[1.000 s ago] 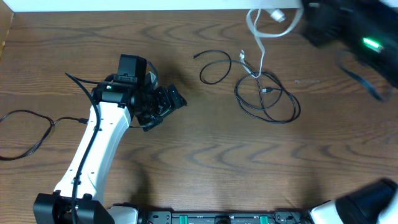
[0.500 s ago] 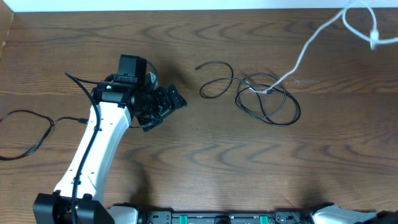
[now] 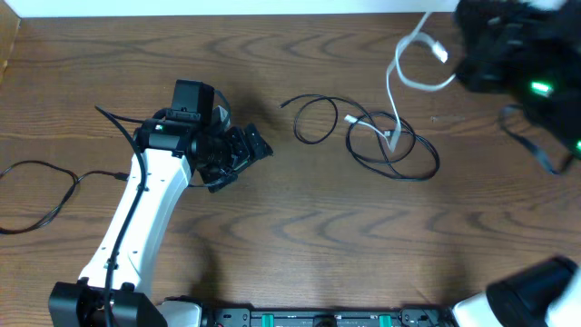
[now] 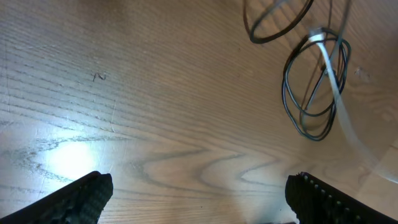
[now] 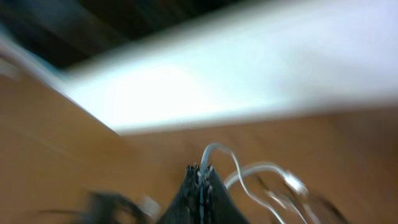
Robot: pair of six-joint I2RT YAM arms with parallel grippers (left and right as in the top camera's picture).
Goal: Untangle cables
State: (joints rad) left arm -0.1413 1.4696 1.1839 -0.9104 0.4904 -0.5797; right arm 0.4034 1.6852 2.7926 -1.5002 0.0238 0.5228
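right gripper (image 5: 200,180) swung back in, clamped on white cable (image 3: 391,91), left gripper (image 4: 199,199) spread, black cable (image 4: 286,87) ahead

Setting: a robotics test station in a laboratory-type room.

Indicators:
- A wood-grain counter (image 3: 300,236) runs up to a plain white wall (image 3: 227,7) at its far edge.
- A white-shelled left arm (image 3: 136,218) and a white-shelled right arm (image 3: 495,54) work over it, the latter with a lit green status light (image 3: 542,88).
- A black equipment rail (image 3: 318,318) with green fittings lines the near edge.
- Work items are a loose black cable (image 3: 392,147) and a white cable (image 3: 391,91).
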